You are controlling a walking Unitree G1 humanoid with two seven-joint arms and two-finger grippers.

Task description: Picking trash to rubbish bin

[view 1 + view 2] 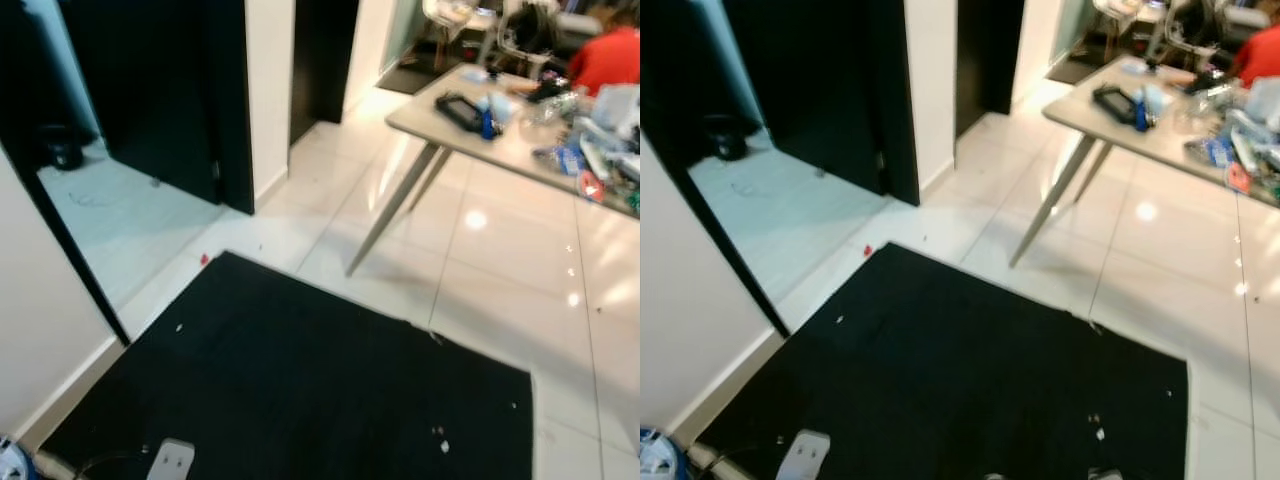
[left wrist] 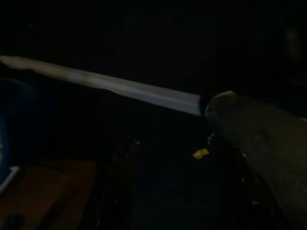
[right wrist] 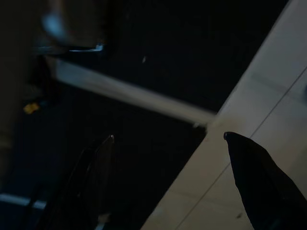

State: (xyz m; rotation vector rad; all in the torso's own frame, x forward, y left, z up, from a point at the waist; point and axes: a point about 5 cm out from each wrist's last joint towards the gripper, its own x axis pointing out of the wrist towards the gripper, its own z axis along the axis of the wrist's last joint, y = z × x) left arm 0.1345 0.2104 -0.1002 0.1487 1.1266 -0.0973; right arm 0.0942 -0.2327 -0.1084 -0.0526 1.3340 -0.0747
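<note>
Trash here looks like small white scraps (image 1: 445, 446) scattered on the large black floor mat (image 1: 300, 390), mostly toward its near right corner, plus a few more specks at its left part (image 1: 179, 327) and a tiny red bit (image 1: 204, 259) on the glossy white floor tiles (image 1: 500, 300) just off the mat's far corner. No rubbish bin identifiable yet; a blue-white object (image 1: 10, 465) at the bottom-left edge is too cropped to call. A white part of the robot itself shows over the mat's near left edge. Further out: a grey table on slanted metal legs (image 1: 420, 120), cluttered on top, with a person in a red top (image 1: 610, 55) behind it; dark doorways at the left. Left gripper (image 2: 172, 158) hangs over dark mat, fingers apart, holding nothing. Right gripper (image 3: 168, 143) hangs above the mat's edge where it meets tile, fingers spread wide, also holding nothing. Risks, as I judge it: the scraps are tiny and flat, so long fingers may pinch mat pile or just push them around; wrist views are very dark, so fine alignment is weak; the table leg is close if the robot turns right.
</note>
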